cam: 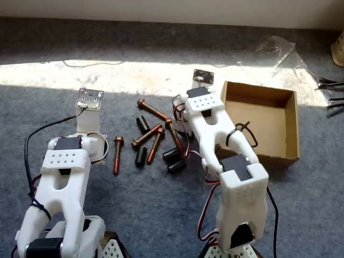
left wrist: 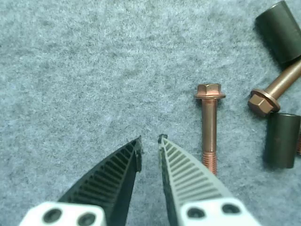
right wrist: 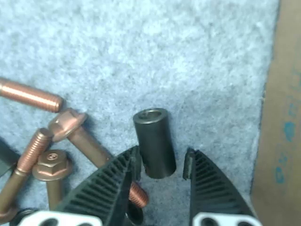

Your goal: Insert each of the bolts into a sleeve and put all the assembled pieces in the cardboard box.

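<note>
Several copper bolts [cam: 146,135] and black sleeves [cam: 141,156] lie scattered on the grey carpet between the two arms. The cardboard box [cam: 290,121] stands open to their right with nothing in it. My right gripper [right wrist: 162,155] is open, its fingers on either side of a black sleeve [right wrist: 154,141] lying on the carpet close to the box wall [right wrist: 282,117]. Bolt heads [right wrist: 70,125] lie just beside it. My left gripper [left wrist: 149,140] is open by a narrow gap, holding nothing. It hovers over bare carpet beside a single bolt [left wrist: 209,122], which lies apart from the pile [cam: 117,155].
A crumpled clear plastic bag [cam: 277,48] lies at the back right. Dark cables [cam: 330,97] lie at the right edge. A sunlit strip crosses the carpet behind the parts. Two more sleeves [left wrist: 282,30] and a bolt [left wrist: 275,89] lie near the left gripper.
</note>
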### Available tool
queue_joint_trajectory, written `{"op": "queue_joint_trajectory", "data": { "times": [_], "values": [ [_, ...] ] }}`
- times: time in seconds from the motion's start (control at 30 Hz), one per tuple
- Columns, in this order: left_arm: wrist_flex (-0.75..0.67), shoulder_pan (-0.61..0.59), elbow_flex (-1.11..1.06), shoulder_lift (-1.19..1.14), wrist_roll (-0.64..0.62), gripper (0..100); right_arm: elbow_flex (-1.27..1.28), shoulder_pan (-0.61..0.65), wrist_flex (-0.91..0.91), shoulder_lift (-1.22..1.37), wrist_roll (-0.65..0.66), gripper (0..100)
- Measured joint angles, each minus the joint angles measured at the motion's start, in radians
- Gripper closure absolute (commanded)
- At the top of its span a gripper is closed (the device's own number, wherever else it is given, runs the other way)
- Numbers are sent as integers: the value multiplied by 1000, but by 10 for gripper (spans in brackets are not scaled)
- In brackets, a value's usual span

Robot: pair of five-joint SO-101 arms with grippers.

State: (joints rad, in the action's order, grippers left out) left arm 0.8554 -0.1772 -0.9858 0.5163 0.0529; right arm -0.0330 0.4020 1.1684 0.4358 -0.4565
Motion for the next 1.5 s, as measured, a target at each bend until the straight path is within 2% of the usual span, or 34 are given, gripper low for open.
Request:
{"op": "queue_joint_trajectory", "data": {
  "times": [0.17, 0.3, 0.53, 0.77, 0.93, 1.1, 1.3, 1.5],
  "values": [
    [0, 0, 0, 0, 0, 929, 0, -3, -21, 0, 11, 853],
    [0, 0, 0, 0, 0, 929, 0, -3, -23, 0, 100, 853],
    [0, 0, 0, 0, 0, 929, 0, -3, -25, 0, 129, 854],
    [0, 0, 0, 0, 0, 929, 0, -5, -25, 0, 129, 996],
    [0, 0, 0, 0, 0, 929, 0, -9, -25, 0, 140, 994],
    [0, 0, 0, 0, 0, 929, 0, -9, -8, 0, 361, 994],
    [0, 0, 0, 0, 0, 929, -38, -11, 64, -25, 428, 994],
    [0, 0, 0, 0, 0, 929, -6, -31, 103, -92, 614, 994]
  ]
}}
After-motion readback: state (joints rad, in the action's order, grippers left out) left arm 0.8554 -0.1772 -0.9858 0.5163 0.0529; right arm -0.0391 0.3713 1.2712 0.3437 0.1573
